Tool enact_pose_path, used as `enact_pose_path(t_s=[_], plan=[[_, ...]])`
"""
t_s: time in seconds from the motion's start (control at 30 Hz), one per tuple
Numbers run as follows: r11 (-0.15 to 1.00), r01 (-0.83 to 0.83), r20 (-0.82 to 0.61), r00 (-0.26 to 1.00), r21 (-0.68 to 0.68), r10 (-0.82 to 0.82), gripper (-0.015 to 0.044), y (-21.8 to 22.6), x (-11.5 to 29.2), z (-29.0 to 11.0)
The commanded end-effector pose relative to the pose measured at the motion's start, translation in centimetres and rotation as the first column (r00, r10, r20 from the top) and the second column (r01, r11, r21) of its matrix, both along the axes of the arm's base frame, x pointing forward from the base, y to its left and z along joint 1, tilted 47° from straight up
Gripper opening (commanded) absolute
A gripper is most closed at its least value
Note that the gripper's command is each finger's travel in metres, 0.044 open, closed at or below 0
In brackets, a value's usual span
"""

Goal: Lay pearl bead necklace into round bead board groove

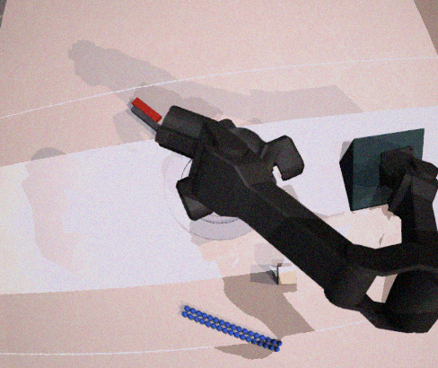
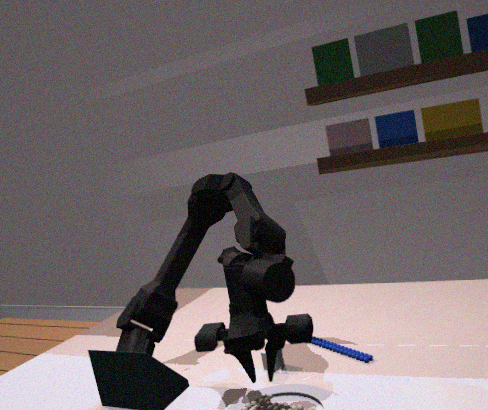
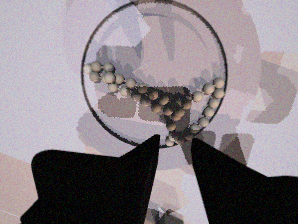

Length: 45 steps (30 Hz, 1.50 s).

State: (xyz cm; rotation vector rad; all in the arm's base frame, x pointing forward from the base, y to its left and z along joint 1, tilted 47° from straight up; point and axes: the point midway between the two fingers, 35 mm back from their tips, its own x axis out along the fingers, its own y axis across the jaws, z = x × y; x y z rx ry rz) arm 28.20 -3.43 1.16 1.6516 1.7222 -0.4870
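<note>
The pearl bead necklace (image 3: 150, 95) (image 2: 271, 402) lies bunched inside the round bead board (image 3: 216, 40) (image 2: 298, 391) (image 1: 218, 228). It runs across the board's middle in a bent line with a tangled clump at the right, and is not spread along the rim groove. My gripper (image 3: 175, 141) (image 2: 260, 376) hangs a little above the board's near edge, pointing down. Its fingers are drawn close with a narrow gap, and nothing is between them. In the overhead view the arm hides the necklace and most of the board.
A blue bead strand (image 1: 232, 328) (image 2: 342, 349) lies straight near the table's front. A red-topped bar (image 1: 146, 109) lies beyond the board. A dark teal box (image 1: 364, 175) (image 2: 131, 380) stands by the arm's base. A small beige cube (image 1: 286, 275) sits between board and blue strand.
</note>
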Motion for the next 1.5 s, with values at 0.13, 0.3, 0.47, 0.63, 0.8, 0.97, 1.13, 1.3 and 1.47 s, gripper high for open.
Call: enact_pose_path(t_s=[0.13, 0.3, 0.47, 0.63, 0.8, 0.97, 1.13, 1.3, 1.47], plan=[[1.000, 0.017, -0.010, 1.000, 0.006, -0.017, 0.0120, 1.2, 0.2, -0.9], [1.000, 0.010, -0.003, 1.000, -0.001, -0.010, 0.0120, 0.8, 0.3, -0.6], [1.000, 0.012, -0.004, 1.000, 0.001, -0.012, 0.0120, 1.3, 0.3, -1.2], [1.000, 0.014, -0.006, 1.000, 0.003, -0.014, 0.0120, 1.9, 0.3, -1.7], [1.000, 0.016, -0.008, 1.000, 0.005, -0.016, 0.0120, 2.5, 0.3, -2.2], [1.000, 0.017, -0.010, 1.000, 0.007, -0.017, 0.0120, 3.0, 0.3, -2.6], [1.000, 0.008, -0.007, 1.000, 0.001, -0.008, 0.0015, 2.8, 0.3, -2.5], [1.000, 0.008, -0.007, 1.000, 0.001, -0.008, 0.0000, 2.8, 0.3, -2.5], [1.000, 0.008, -0.007, 1.000, 0.001, -0.008, 0.0000, 2.8, 0.3, -2.5]])
